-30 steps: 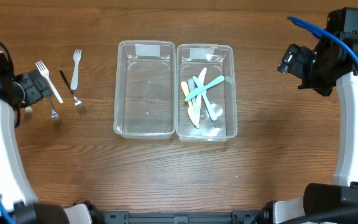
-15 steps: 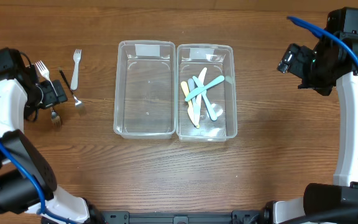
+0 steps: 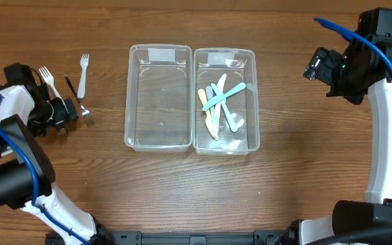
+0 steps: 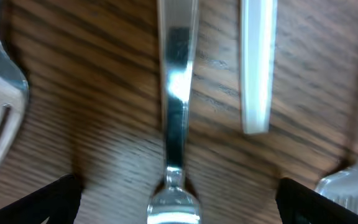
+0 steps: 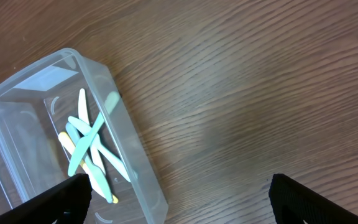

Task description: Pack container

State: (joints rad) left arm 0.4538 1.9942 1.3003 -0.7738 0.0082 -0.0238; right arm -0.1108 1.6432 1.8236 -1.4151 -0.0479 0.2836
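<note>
Steel fork (image 4: 178, 93) lies lengthwise between the spread fingers of the left hand (image 4: 176, 208), low over the tabletop (image 3: 182, 197) near its left edge. A white fork (image 4: 257, 62) lies just beside. Well apart rightward stand an empty bin (image 3: 158, 102) and a bin (image 3: 250, 102) holding pastel knives (image 3: 220, 102). The right hand (image 5: 179, 205) hovers beyond, spread, holding nothing.

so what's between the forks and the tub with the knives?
Only the empty tub, with a strip of bare table before it. The overhead view shows it.
</note>
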